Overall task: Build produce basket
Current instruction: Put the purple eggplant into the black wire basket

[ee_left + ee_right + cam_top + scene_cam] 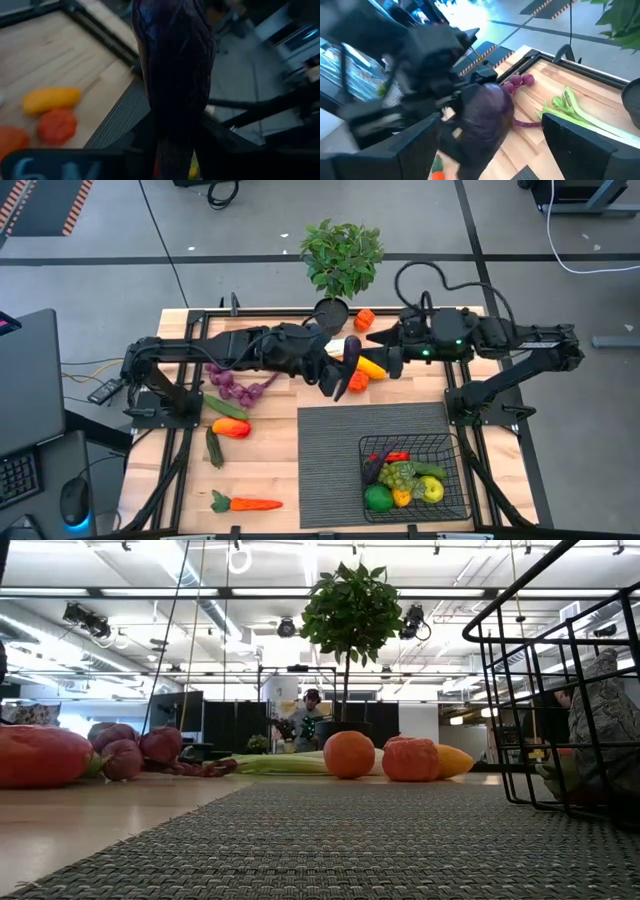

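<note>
My left gripper [333, 373] reaches in from the left and is shut on a dark purple eggplant [349, 360], held in the air over the table's middle, just beyond the ribbed mat's far edge. My right gripper [388, 362] faces it from the right, open. In the right wrist view its fingers [415, 145] stand wide on either side of the eggplant [487, 117] without touching it. The black wire basket [455, 450] sits on the mat's near right corner, with several pieces of produce inside. Neither gripper shows in the low view. My left gripper pinches the eggplant between its two fingers [142, 137] at one end [175, 117], coming roughly level from the table's left. The rest of the eggplant sticks out beyond the fingertips. It is lifted clear of the table.
Loose produce lies on the wood: a carrot [246, 503], a cucumber [215, 448], a red pepper [232, 427], purple pieces [235, 385], a yellow pepper [372, 367] and a leek [280, 764]. A potted plant [340, 260] stands at the far edge. The dark ribbed mat [330, 460] covers the near middle.
</note>
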Robot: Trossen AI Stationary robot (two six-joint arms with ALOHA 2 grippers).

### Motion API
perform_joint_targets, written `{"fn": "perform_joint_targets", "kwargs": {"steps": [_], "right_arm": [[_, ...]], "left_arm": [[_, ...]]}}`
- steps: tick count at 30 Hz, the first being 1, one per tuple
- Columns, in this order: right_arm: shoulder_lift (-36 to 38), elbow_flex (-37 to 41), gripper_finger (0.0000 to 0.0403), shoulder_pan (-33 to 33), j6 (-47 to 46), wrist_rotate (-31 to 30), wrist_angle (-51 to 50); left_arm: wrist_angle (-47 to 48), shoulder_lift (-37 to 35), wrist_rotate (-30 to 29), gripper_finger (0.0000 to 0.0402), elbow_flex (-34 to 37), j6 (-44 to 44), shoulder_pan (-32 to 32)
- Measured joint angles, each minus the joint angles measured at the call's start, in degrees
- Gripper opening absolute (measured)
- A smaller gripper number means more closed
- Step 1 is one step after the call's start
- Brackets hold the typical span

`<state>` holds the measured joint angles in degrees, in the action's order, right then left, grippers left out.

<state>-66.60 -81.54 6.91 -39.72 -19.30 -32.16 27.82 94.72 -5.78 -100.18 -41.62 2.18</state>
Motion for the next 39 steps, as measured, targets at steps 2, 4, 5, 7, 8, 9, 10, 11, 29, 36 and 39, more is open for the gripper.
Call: {"fn": "perform_joint_targets", "kwargs": {"steps": [2, 4, 5, 7, 8, 9, 10, 11, 29, 36, 39], "right_arm": [[-1.1, 0.0, 0.0348, -0.8, 0.1, 1.1, 0.0], [-2.1, 0.0, 0.0348, -1.4, 0.3, 1.4, 0.4], [-2.5, 0.0, 0.0348, -1.7, 0.3, 1.4, 1.3], [-3.5, 0.0, 0.0348, -2.5, 0.5, 2.3, 3.5], [-3.9, 0.0, 0.0348, -2.8, 0.8, 3.2, 5.0], [-4.3, 0.0, 0.0348, -3.2, 1.0, 4.3, 5.7], [-4.8, 0.0, 0.0348, -3.4, 1.2, 5.2, 5.9], [-5.3, 0.0, 0.0347, -3.5, 1.2, 5.9, 5.8], [-2.3, 0.0, 0.0155, -3.7, 6.2, 10.5, -8.7], [-1.4, 0.0, 0.0155, -0.1, 6.5, 22.7, -30.5], [-1.9, 0.1, 0.0155, 2.7, 6.3, 23.7, -36.0]], "left_arm": [[-2.2, 0.0, -0.3, 0.0108, 0.0, -0.5, -0.1], [-3.2, 0.0, -0.9, 0.0107, 0.0, -1.3, -0.1], [-3.4, 0.0, -1.1, 0.0107, 0.0, -1.3, -0.1], [-3.5, 0.0, -1.1, 0.0109, 0.0, -1.4, -0.2], [-3.5, 0.0, -1.1, 0.0110, 0.0, -1.5, -0.2], [-3.5, 0.0, -1.1, 0.0112, 0.0, -1.5, -0.1], [-3.5, 0.0, -1.1, 0.0113, 0.0, -1.5, -0.1], [-3.5, 0.0, -1.1, 0.0114, 0.0, -1.5, -0.1], [20.1, -1.8, 0.9, 0.0225, -0.1, 4.4, -0.6], [37.5, -3.8, 0.8, 0.0229, 0.0, 10.0, -2.0], [45.2, -3.8, 0.7, 0.0228, 0.0, 10.1, -2.0]]}}
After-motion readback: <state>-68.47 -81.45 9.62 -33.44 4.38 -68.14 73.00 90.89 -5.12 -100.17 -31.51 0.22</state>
